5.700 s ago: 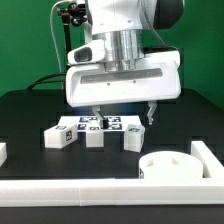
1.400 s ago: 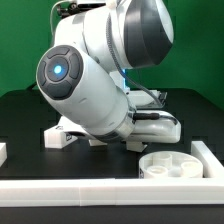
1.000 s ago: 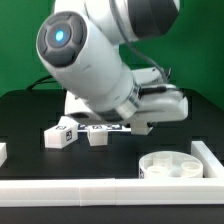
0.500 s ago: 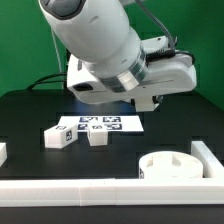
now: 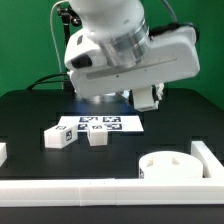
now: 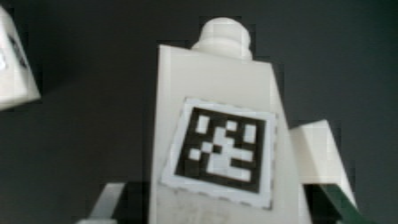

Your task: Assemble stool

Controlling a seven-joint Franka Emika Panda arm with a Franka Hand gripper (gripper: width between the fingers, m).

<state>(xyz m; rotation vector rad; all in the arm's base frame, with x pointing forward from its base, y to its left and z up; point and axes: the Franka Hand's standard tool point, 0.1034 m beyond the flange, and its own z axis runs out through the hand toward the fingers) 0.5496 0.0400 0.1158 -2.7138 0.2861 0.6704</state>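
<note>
Robot arm hung above a black desk (image 5: 30,108), its bulky white body filling the upper part of the exterior view. The tool (image 5: 147,91) was pinching a white stool leg (image 5: 147,101) and held it in the air, well clear of the desk, toward the exterior view's right. Which spot on the desk lay beneath it could not be told. In the wrist view this leg filled the middle of the picture as a long block. It bore a black-and-white square tag (image 6: 217,146) on its broad face and a small rounded peg (image 6: 222,36) at its far end. A black finger (image 6: 317,158) pad was pressed against each long side. On the desk, a flat marker board (image 5: 100,124) lay near the centre. Just in front of it stood two more white blocks, a first loose leg (image 5: 58,138) toward the exterior view's left and a second loose leg (image 5: 97,138) beside it, slightly apart. The round seat (image 5: 168,166), with shallow hollows in its top, lay at the front toward the exterior view's right. A long white rail (image 5: 80,190) ran along the front edge, just in front of the seat.
</note>
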